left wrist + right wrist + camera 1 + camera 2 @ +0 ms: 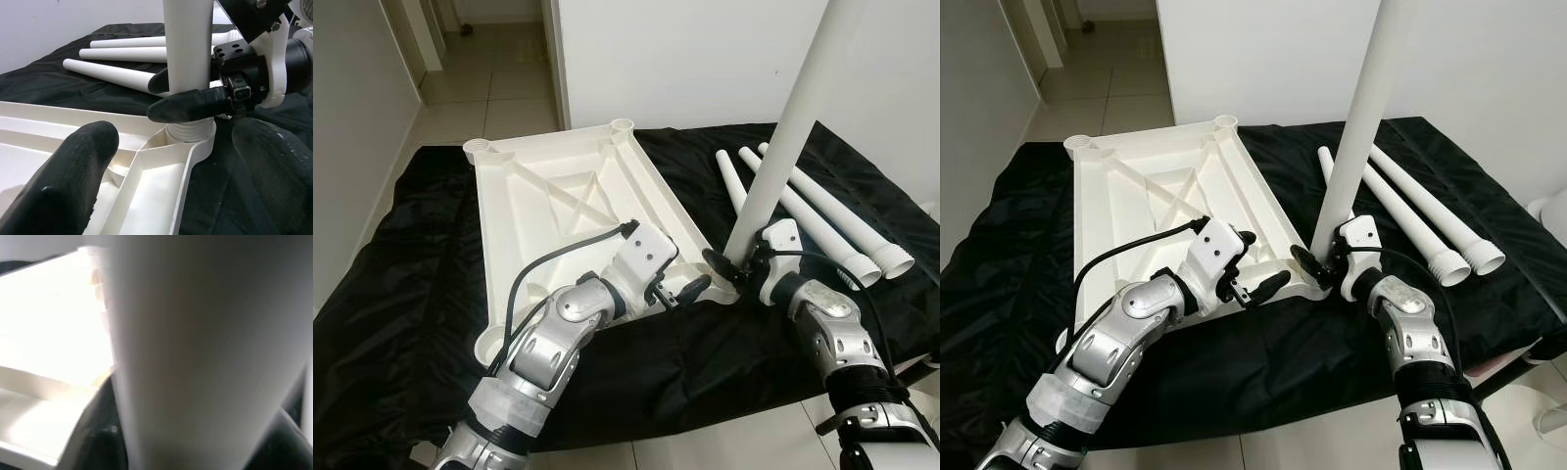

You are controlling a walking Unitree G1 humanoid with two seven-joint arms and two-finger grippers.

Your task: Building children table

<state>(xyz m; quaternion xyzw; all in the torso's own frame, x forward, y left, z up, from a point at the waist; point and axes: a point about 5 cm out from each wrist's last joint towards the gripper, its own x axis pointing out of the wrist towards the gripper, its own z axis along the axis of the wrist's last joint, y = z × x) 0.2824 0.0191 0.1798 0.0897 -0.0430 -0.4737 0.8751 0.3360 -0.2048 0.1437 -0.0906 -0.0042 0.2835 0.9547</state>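
Upright in the corner socket of the upturned white table (558, 196), the table leg (783, 147) is clamped by the right gripper (729, 262); the left gripper (690, 291) hovers open beside it.

White leg (781, 137) upright in upturned tabletop (558, 206) corner.

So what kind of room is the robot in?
Probably a home, near a hallway: a tiled floor leads off past white walls. The upside-down tabletop and table legs lie on a black cloth.
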